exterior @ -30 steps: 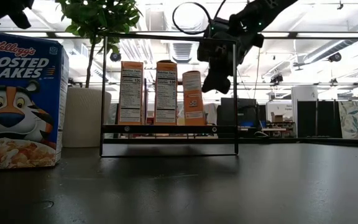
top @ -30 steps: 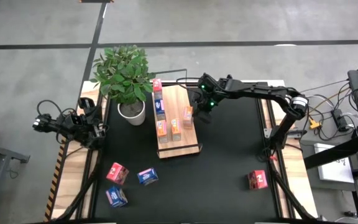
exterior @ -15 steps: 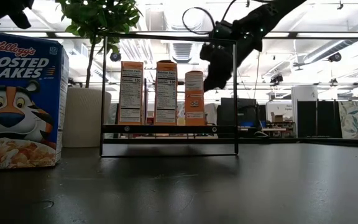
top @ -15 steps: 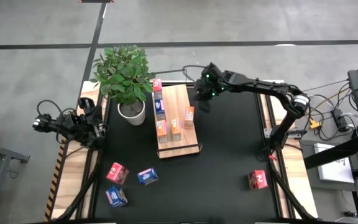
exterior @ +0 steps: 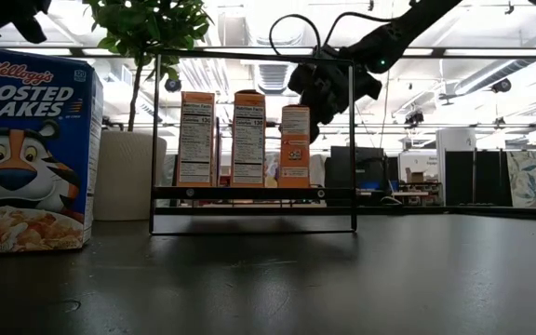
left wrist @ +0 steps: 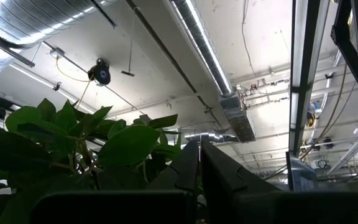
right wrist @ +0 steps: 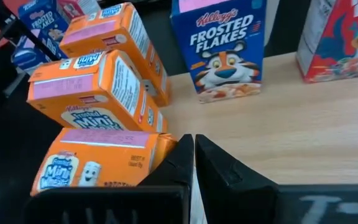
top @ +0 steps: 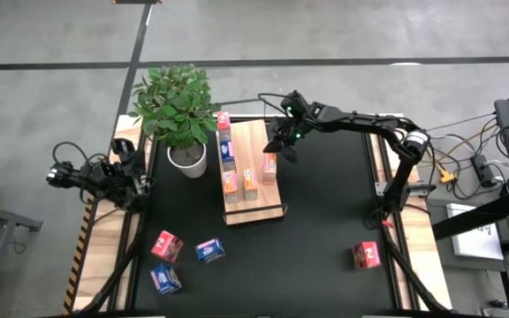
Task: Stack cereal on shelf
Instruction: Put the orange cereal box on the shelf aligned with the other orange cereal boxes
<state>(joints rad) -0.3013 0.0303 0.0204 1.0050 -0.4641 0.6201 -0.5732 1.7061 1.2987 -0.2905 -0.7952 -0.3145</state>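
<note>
Over the last second, swung the right end effector (top: 283, 147) back in from beside the shelf (top: 253, 175) until touching the third orange cereal box (top: 269, 166), which now stood upright and square rather than leaning; judged a nudge to tidy the row, with placement of that box essentially done. Right arm stretched long from its base across the tabletop (top: 325, 221), wrist bent down, fingers (right wrist: 219, 167) pressed together against the box, gripping nothing. Four loose boxes lay well apart from it; left end effector (top: 135, 181) parked far off, fingers together.
</note>
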